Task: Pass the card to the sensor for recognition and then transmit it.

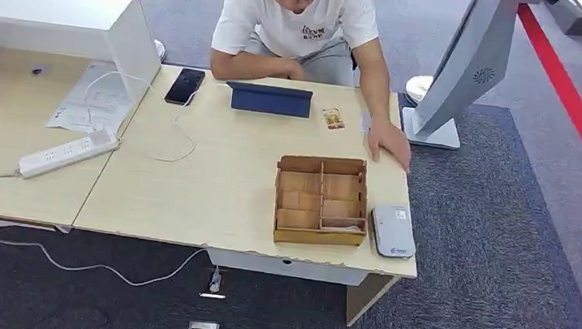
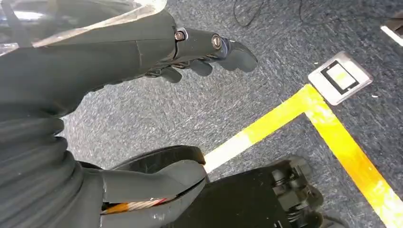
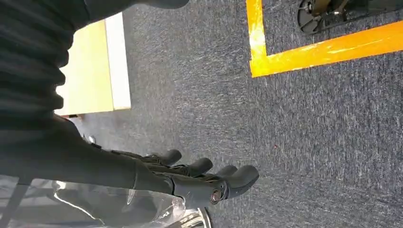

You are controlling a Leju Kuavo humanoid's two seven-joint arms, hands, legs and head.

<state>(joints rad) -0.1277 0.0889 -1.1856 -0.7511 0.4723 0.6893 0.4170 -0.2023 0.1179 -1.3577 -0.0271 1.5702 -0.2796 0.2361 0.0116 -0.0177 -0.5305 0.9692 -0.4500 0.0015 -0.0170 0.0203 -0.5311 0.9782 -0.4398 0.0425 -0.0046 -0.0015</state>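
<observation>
Both my hands hung released over the carpet.
My left hand (image 2: 190, 61) and right hand (image 3: 199, 175) held nothing; upper centre, the card (image 1: 333, 118) lay on the counter (image 1: 212, 181), beyond the sensor (image 1: 392, 231).

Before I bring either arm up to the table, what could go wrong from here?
1. The person's hand rests on the table close to the card; a reach there could hit it.
2. The wooden divider box stands between you and the card, so a low reach might knock it.
3. The left hand and right hand hang below the table; raising them straight up risks catching its edge.
</observation>
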